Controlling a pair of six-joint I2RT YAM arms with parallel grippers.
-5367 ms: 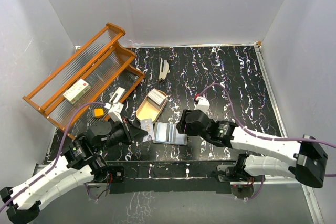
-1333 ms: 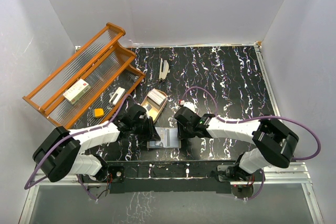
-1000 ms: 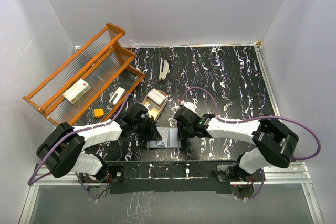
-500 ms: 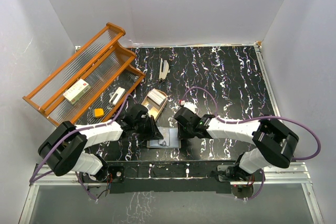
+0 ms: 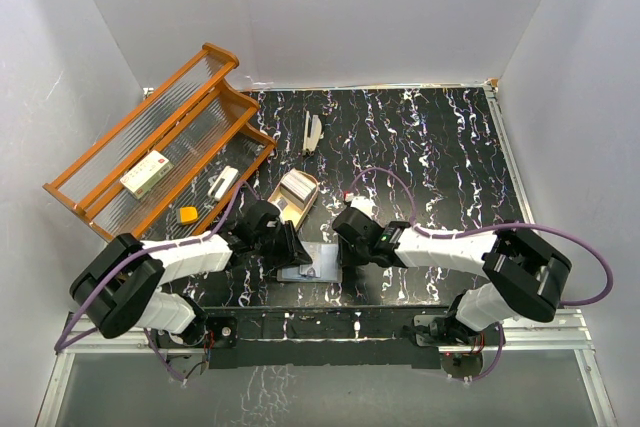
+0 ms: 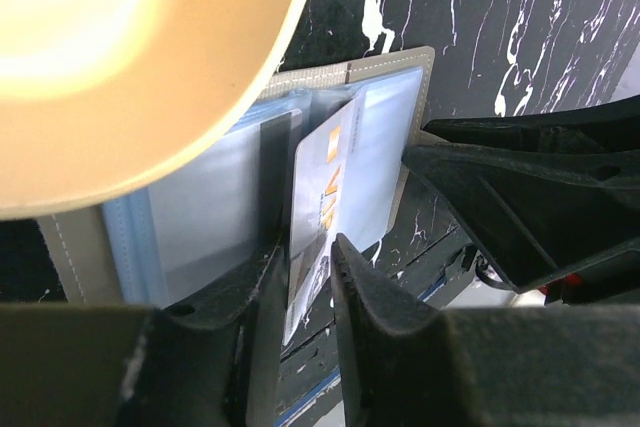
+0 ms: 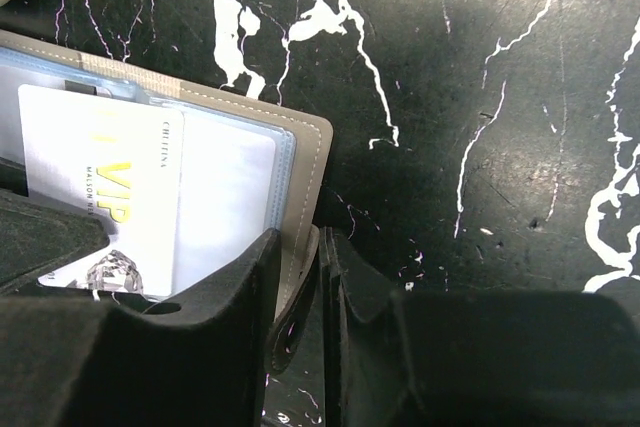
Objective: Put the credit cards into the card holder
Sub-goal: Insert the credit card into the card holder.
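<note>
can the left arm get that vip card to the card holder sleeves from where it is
Probably yes. The left gripper is opening around the card right over the open card holder, the right gripper is closing on the holder's edge, and nothing lies between.

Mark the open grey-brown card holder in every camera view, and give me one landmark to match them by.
Top external: the grey-brown folding card holder lies open, low in the centre of the picture.
Left wrist: centre, its bluish sleeves facing up.
Right wrist: left half, its stitched corner near the middle.
Landmark: the white plastic card with yellow VIP lettering, over the sleeves in both wrist views; too small to tell from above.
</note>
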